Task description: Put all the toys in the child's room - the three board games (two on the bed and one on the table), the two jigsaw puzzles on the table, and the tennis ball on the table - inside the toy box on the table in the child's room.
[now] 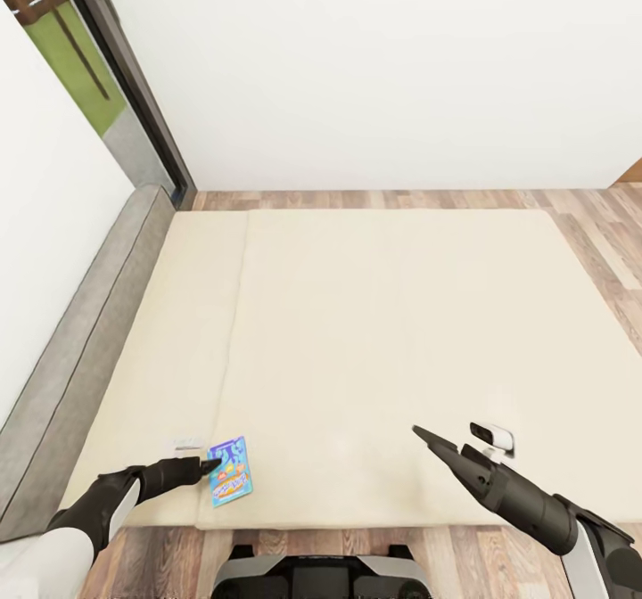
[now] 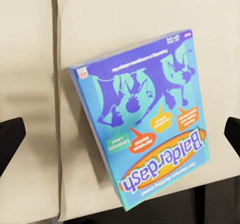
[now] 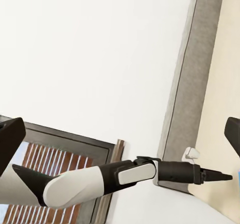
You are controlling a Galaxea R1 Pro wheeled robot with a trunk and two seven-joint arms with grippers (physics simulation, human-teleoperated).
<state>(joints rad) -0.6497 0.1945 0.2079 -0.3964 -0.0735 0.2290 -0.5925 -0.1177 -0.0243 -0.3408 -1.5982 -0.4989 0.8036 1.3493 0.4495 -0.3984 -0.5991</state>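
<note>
1. Your left pincer (image 1: pixel 212 465) hangs released at the lower left, fingers (image 2: pixel 11 139) straddling the blue board game (image 1: pixel 230 470).
2. It lies on the bed (image 1: pixel 401 332).
3. Your right pincer (image 1: pixel 428 439) gapes at the lower right.

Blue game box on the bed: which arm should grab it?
Left. The left gripper is right at the blue game box near the bed's front edge, fingers spread wide to either side of it in the wrist view. The right gripper hangs far across the mattress.
</note>
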